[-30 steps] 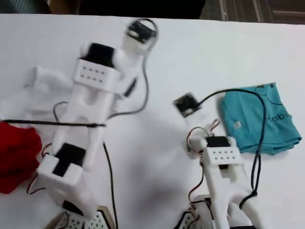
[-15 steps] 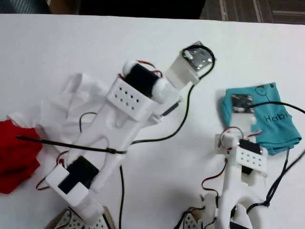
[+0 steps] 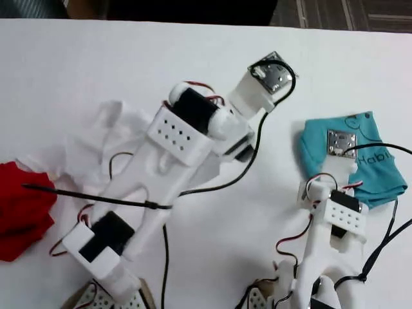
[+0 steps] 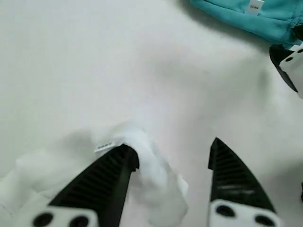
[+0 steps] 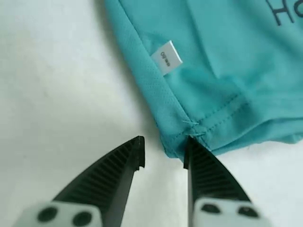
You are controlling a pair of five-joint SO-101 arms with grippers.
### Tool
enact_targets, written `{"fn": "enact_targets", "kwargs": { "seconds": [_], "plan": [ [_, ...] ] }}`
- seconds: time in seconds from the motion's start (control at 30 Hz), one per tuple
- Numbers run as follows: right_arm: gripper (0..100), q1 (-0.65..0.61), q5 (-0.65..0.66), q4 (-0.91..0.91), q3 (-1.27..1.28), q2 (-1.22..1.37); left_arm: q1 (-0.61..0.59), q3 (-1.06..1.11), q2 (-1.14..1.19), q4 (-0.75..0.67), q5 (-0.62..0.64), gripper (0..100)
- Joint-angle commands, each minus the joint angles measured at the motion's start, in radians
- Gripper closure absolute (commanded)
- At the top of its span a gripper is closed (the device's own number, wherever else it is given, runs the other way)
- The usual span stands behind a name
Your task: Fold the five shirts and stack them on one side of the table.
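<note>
My L hand (image 4: 173, 147) is spread wide, gripping nothing. A bunched edge of the white shirt (image 4: 154, 175) lies against one finger, w/ the rest crumpled under my L arm. My R hand (image 5: 164, 141) is approx half open and empty, one fingertip right at the corner hem of the folded teal shirt (image 5: 213, 71) on the table's (image 3: 96, 58) R side. Red shirt (image 3: 22, 206) sits at the far L edge.

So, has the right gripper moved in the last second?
Yes. The right gripper swung rightward in the high view, from bare table to the teal shirt's near edge.
</note>
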Motion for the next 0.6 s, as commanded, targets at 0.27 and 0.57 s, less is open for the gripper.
{"fn": "enact_targets", "kwargs": {
  "seconds": [0.27, 0.57],
  "plan": [
    [85.4, -0.133, 0.071, -0.007, -0.034, -0.036, -0.735, -0.289, -0.097, 0.028, -0.031, 72],
    [85.4, -0.248, 0.077, 0.042, -0.146, -0.030, -0.982, -0.107, -0.098, 0.020, -0.167, 72]
  ]
}}
